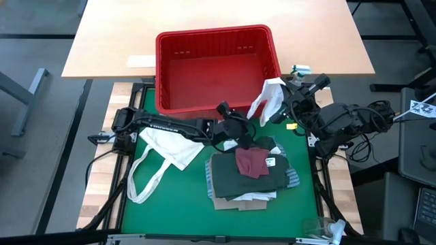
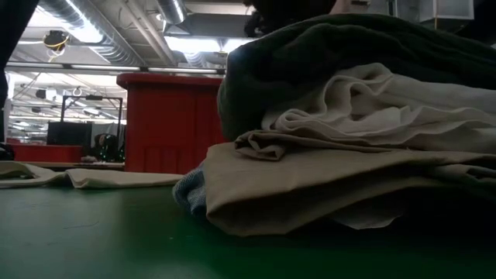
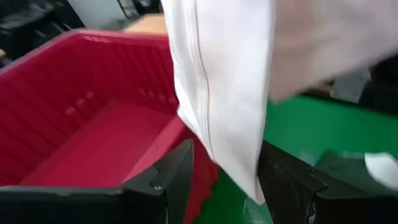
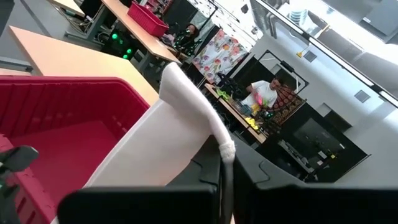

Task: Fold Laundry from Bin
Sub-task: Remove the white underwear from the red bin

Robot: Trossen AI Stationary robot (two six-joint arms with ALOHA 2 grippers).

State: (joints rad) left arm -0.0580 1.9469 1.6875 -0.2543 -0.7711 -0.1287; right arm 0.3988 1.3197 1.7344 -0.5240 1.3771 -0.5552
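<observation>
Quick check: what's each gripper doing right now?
Left gripper: open, fingers either side of the hanging white cloth.
Right gripper: shut on the white cloth.

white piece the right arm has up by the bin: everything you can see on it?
The small white garment is soft, thin cloth with a stitched seam, hanging limp and creased beside the red bin's front right corner. The right gripper is shut on its upper edge; its lower end dangles between the open fingers of the left gripper. It hangs clear of the folded stack.

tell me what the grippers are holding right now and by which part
The right gripper is shut on a small white garment, pinching its top edge so it hangs beside the red bin. The left gripper is open around its lower end.
</observation>
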